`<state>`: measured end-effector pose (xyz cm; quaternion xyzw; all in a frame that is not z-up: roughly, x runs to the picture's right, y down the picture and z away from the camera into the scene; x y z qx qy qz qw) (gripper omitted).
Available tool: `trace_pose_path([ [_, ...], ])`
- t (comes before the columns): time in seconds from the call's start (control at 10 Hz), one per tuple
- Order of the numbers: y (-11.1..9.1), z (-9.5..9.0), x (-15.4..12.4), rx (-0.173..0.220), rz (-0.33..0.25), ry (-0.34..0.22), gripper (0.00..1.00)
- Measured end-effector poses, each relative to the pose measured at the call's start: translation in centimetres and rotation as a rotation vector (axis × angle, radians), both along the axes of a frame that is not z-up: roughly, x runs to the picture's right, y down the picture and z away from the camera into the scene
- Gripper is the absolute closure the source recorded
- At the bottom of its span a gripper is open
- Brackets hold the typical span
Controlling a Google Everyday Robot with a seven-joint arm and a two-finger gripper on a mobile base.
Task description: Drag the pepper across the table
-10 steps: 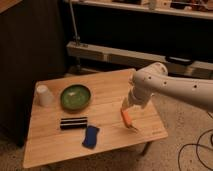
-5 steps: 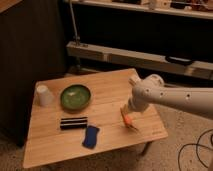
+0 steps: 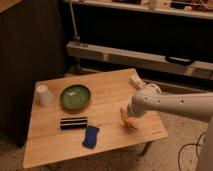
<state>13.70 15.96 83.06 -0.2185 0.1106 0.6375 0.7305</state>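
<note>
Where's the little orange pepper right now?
In the camera view, the pepper lies on the table near its right front edge, just below the gripper, right of the blue sponge.

Bystanders to my work; my gripper (image 3: 128, 118) hangs low at right, well apart from items a to d.
(a) White cup (image 3: 44, 95), far left.
(b) Green bowl (image 3: 75, 97), just beside the cup.
(c) Black bar (image 3: 73, 123), in front of the bowl.
(d) Blue sponge (image 3: 90, 136), near the bar, nearer the front edge.
(e) Small pale object (image 3: 136, 82), back right.
(f) Grey shelf (image 3: 140, 55) behind.
</note>
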Motion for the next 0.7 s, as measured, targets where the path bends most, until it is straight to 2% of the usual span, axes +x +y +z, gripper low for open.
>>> trace_pose_path([
  [0.1, 0.6, 0.9, 0.2, 0.0, 0.003, 0.011, 0.35],
  [0.4, 0.7, 2.1, -0.1, -0.008, -0.003, 0.012, 0.35],
  [0.7, 0.6, 2.8, 0.0, -0.016, -0.003, 0.013, 0.35],
])
